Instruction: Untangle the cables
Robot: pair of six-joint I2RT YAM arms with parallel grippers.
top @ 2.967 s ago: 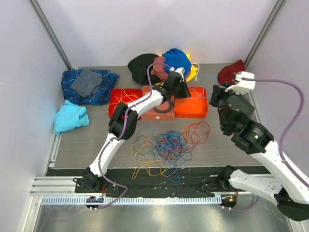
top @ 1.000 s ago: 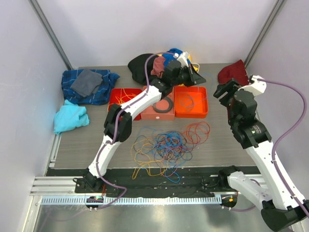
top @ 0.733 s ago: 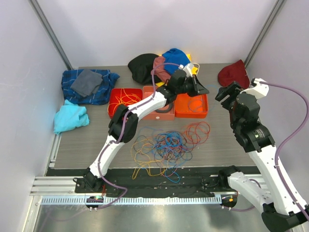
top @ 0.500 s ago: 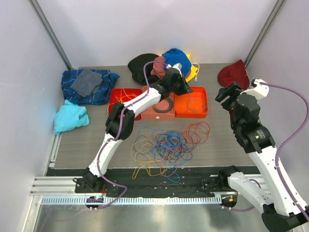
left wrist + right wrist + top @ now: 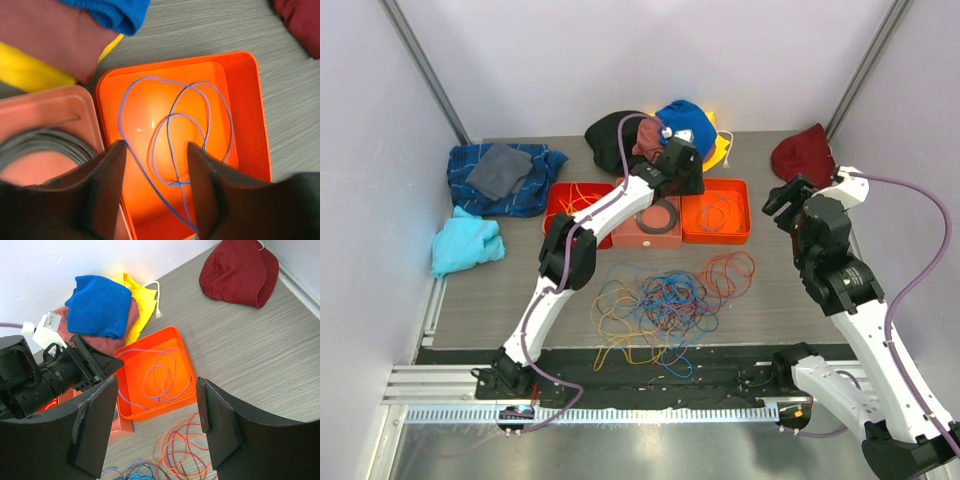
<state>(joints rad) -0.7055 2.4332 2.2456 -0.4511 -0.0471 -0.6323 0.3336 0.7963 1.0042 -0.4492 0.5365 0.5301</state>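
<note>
A tangle of thin cables [image 5: 658,305] in orange, yellow, blue and red lies on the table's near middle, with red and orange loops [image 5: 725,272] at its right. One blue cable [image 5: 720,212] [image 5: 168,140] [image 5: 163,365] lies coiled inside the orange tray [image 5: 717,238] [image 5: 262,125] [image 5: 150,412]. My left gripper [image 5: 686,170] [image 5: 156,145] hangs open above that tray's back left corner, nothing between its fingers. My right gripper [image 5: 783,195] [image 5: 156,382] is raised to the right of the tray, open and empty.
A salmon tray [image 5: 638,240] holds a black ring [image 5: 660,215]. A red tray [image 5: 552,205] holds orange wire. Clothes are piled at the back [image 5: 650,135]. A maroon hat [image 5: 802,152] [image 5: 240,270] sits back right, a plaid cloth [image 5: 505,175] and a cyan cloth [image 5: 465,245] at left.
My left gripper has opened and drawn back left from over the orange tray's far side. The blue cable now lies loose in the tray. The right arm has lowered, shifted a little and opened its gripper.
</note>
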